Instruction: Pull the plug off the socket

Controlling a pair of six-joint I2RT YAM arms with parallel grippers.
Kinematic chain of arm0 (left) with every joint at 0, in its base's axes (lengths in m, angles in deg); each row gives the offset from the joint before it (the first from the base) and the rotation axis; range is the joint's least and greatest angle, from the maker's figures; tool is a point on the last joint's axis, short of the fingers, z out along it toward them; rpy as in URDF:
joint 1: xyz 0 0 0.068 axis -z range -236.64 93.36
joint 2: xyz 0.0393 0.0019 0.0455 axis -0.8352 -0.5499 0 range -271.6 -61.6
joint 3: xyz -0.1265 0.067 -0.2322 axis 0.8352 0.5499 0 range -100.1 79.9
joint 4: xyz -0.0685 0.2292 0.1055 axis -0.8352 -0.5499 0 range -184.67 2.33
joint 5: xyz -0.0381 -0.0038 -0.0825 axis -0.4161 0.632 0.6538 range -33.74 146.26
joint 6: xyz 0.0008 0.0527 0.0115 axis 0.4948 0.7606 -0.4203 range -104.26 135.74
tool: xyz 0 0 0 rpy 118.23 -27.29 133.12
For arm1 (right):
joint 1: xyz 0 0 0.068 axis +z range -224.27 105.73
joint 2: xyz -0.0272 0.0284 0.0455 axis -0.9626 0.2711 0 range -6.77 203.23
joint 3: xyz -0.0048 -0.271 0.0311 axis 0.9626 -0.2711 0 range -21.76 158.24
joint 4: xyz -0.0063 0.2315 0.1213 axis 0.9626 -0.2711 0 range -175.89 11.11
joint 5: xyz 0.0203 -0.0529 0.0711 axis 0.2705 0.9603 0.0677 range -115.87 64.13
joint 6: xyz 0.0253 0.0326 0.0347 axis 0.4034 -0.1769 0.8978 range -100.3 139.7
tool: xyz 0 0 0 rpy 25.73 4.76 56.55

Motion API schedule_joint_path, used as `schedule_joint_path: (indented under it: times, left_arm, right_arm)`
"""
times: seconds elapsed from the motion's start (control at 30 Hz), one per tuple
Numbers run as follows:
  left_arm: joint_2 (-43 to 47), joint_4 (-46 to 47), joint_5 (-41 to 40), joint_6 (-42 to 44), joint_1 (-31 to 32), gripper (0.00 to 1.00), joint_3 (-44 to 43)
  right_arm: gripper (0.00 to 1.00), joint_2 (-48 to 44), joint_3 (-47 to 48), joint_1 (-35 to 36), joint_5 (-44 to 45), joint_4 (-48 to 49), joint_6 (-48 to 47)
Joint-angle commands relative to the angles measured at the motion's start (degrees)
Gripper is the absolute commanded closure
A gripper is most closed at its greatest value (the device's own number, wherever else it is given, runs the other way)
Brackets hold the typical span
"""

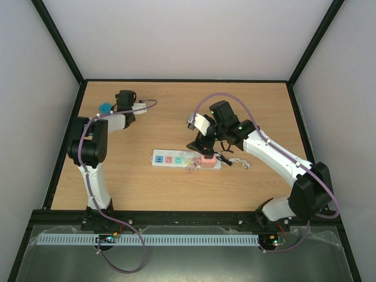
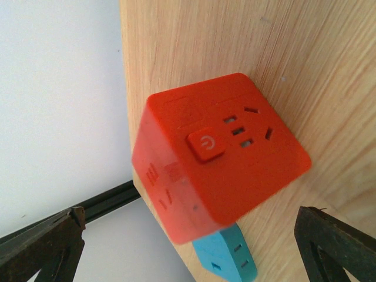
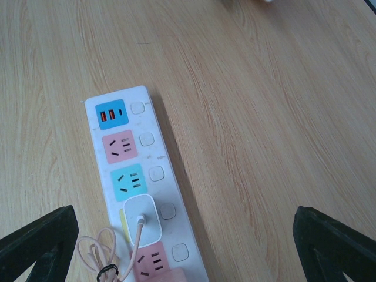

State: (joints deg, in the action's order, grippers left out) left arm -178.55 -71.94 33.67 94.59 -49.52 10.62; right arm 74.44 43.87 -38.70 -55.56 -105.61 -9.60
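Note:
The socket, a long white power strip, lies mid-table with a row of coloured outlet faces. In the right wrist view the strip carries a white plug on its yellow face. A thin pinkish cable coils at the plug's left. My right gripper hovers over the strip's right end, open and empty. In its own view the right gripper has its fingers wide either side of the plug. My left gripper is open and empty at the far left.
A pink cube adapter sits on the strip's right end. The strip's short white cord trails right. A red cube socket and a blue adapter lie by the table's far left edge; the blue one shows from above.

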Motion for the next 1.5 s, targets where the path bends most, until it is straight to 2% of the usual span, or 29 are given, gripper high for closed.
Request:
schedule_joint_path:
  times: [0.0, 0.27, 0.5, 0.67, 0.87, 1.0, 1.13, 1.27, 1.47]
  left_arm:
    - [6.27, -9.41, 3.92, -4.61, 0.05, 0.0, 0.2]
    - [16.1, -17.52, 12.16, -13.08, -0.08, 0.0, 0.88]
    - [26.47, -21.95, 27.7, -26.71, -1.03, 0.0, 0.78]
    - [31.42, -28.07, 36.44, -29.36, -0.31, 0.0, 0.82]
    - [35.14, -34.69, 49.14, -30.93, 1.34, 0.0, 2.2]
    - [35.6, -41.12, 54.93, -29.98, 5.94, 0.0, 2.9]
    - [35.9, -42.36, 58.13, -29.59, 10.66, 0.0, 5.35]
    - [35.62, -40.55, 61.82, -31.35, 12.69, 0.0, 7.87]
    - [33.72, -39.77, 62.91, -34.0, 14.74, 0.0, 9.52]
  right_arm:
    - [0.02, -1.69, 1.39, -0.32, -0.67, -1.33, -0.09]
    - [0.02, -3.34, 1.45, -1.34, -2.11, -2.13, -0.47]
    - [0.02, -4.94, 1.6, -2.96, -3.83, -4.27, -1.28]
    - [0.02, -4.95, 1.78, -5.28, -5.37, -6.57, -2.66]
    - [0.01, -4.03, 1.86, -8.38, -7.39, -13.79, -7.27]
    - [0.12, -4.33, -0.12, -10.21, -5.02, -17.42, -11.46]
    - [0.25, -4.78, -2.29, -10.71, -2.82, -19.43, -14.56]
    - [0.29, -3.47, -2.14, -10.7, -4.12, -21.4, -16.24]
    - [0.33, -1.24, -1.75, -10.57, -6.53, -23.63, -18.86]
